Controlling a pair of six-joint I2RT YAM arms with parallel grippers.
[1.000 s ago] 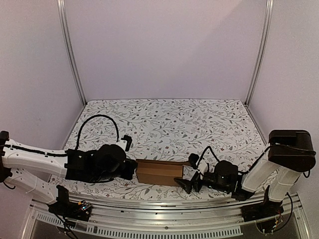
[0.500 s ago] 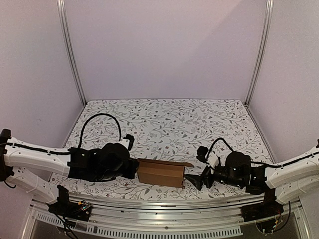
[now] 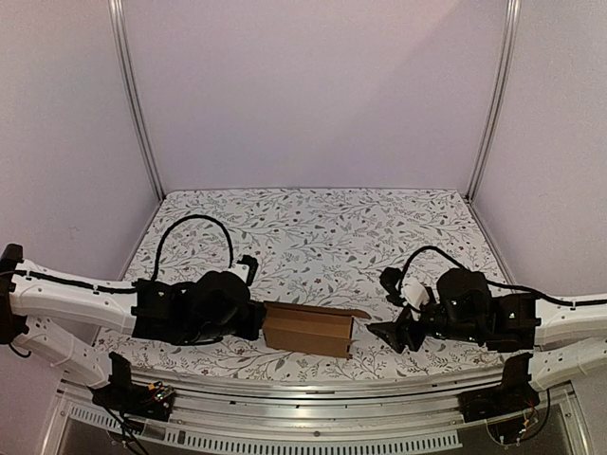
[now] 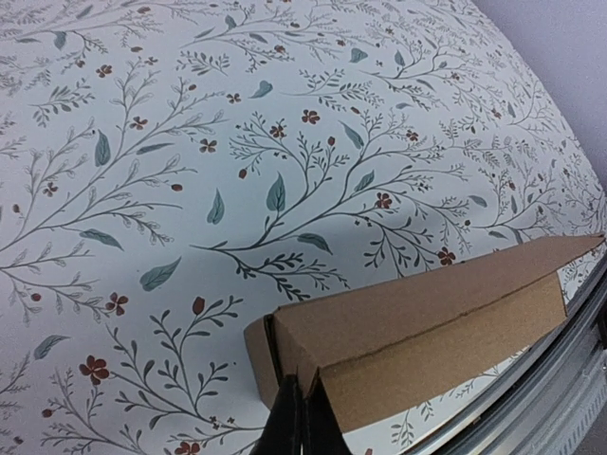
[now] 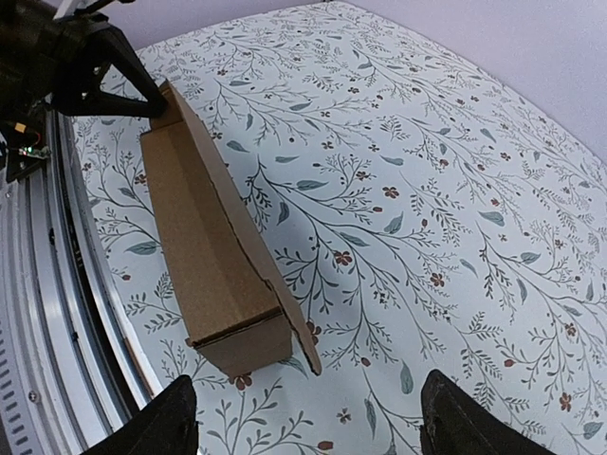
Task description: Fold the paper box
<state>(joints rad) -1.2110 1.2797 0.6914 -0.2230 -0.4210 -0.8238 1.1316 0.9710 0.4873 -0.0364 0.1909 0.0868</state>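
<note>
The paper box (image 3: 308, 330) is a long brown cardboard box lying near the table's front edge, its lid panel slanting up to a pointed corner on the right. My left gripper (image 3: 256, 322) is shut, and in the left wrist view its tips (image 4: 302, 403) press against the near end corner of the box (image 4: 436, 322). Whether any cardboard sits between them I cannot tell. My right gripper (image 3: 384, 333) is open and holds nothing. In the right wrist view the box (image 5: 209, 246) lies ahead of the right gripper (image 5: 318, 427), apart from both fingers (image 5: 175, 422).
A floral cloth (image 3: 322, 237) covers the table. A metal rail (image 3: 303, 389) runs along the near edge, just in front of the box, and shows as the rail (image 5: 47, 332) in the right wrist view. White walls and aluminium posts (image 3: 133, 104) enclose the back and sides.
The right arm has pulled back to the right, away from the box's right end, and its jaws have narrowed a little. The left gripper and the box have stayed put.
</note>
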